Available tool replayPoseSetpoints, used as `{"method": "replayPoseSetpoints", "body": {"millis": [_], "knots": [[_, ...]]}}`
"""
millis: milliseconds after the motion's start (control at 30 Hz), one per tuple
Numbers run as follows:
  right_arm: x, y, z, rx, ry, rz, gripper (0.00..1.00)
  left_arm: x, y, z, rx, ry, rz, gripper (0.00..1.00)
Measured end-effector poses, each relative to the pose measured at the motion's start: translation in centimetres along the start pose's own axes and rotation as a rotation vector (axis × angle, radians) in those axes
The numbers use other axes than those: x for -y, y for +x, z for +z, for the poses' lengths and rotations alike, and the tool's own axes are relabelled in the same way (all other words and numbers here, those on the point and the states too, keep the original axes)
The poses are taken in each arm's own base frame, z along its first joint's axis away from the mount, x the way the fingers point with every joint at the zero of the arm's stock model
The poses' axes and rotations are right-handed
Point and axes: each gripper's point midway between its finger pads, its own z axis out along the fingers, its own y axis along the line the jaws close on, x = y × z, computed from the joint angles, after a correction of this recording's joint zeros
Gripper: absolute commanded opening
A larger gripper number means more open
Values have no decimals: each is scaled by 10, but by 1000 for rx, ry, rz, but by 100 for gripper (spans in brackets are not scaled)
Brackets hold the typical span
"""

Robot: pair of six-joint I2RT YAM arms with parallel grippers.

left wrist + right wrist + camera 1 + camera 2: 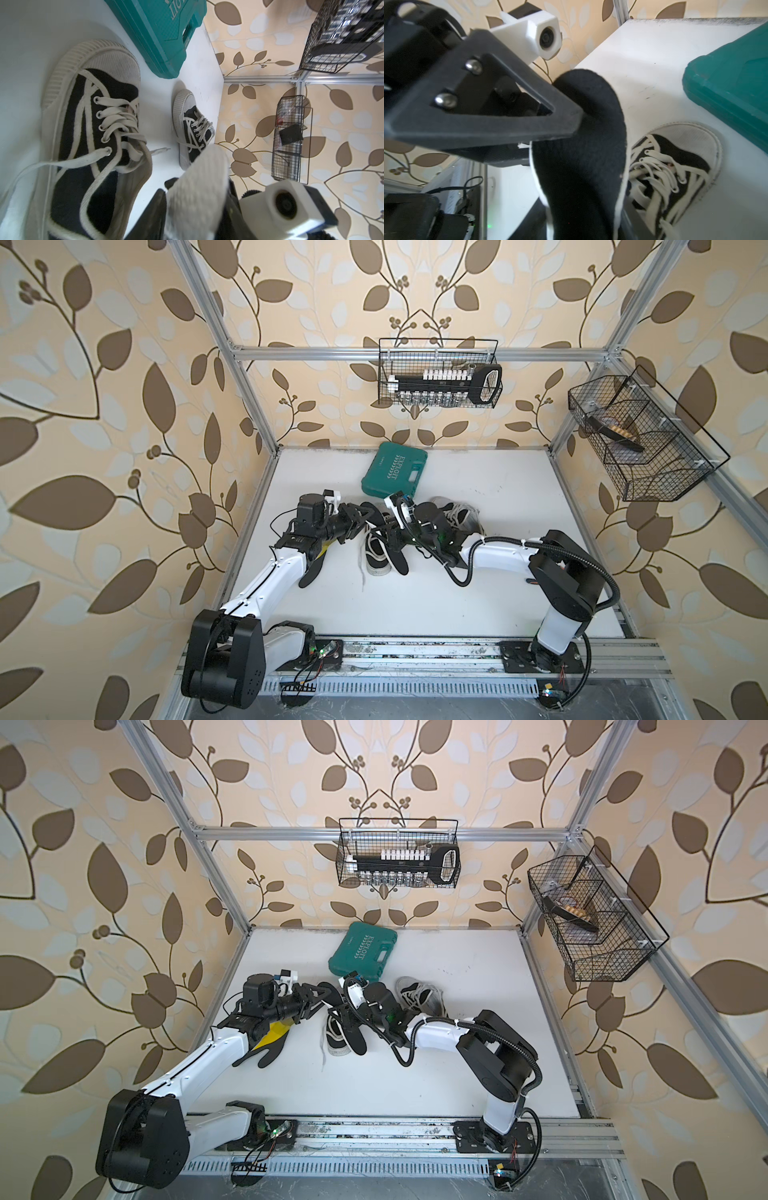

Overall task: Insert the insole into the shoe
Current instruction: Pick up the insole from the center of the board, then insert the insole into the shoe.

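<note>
Shoe (93, 124) sits laces-up with the insole (581, 155) curled just over it, seemingly mid hand-over, flanked by left gripper (361, 524) and right gripper (392, 539) fingers, the right ones clamping it; next, its toe must angle into the shoe's opening.

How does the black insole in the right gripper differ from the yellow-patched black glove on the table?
The held black insole curves upward; the yellow-patched glove lies flat, partly under the left arm. The held one shows white underneath, the flat one a yellow patch. Both are mostly black.
</note>
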Motion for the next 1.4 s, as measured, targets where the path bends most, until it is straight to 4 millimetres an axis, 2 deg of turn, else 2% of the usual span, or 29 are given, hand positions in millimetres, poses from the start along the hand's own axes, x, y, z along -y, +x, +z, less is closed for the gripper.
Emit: {"method": "replayPoseSetpoints", "body": {"millis": [67,167,333,467,600,667,767,900,1100,1400], "knots": [[5,3,-2,-31,26,-5,35,0,1,0,-6,1,0,56],[8,4,-11,-65,62,-14,33,2,4,0,-24,4,0,59],[9,-5,-40,-108,126,-34,27,12,6,-8,-31,-15,38,61],[25,-18,-76,-123,206,-24,25,31,2,-20,-9,-25,139,61],[58,-35,-126,-113,326,29,23,35,1,-22,-5,-95,258,60],[76,-43,-153,-97,389,64,23,36,8,-16,-31,-150,335,60],[106,-47,-195,-87,492,129,23,41,25,2,-98,-237,491,60],[133,-34,-237,-127,604,208,22,47,53,35,-214,-338,708,59],[163,-10,-274,-191,713,305,20,46,86,101,-389,-475,998,56],[191,8,-317,-221,806,397,17,58,120,188,-530,-529,1250,50]]}}
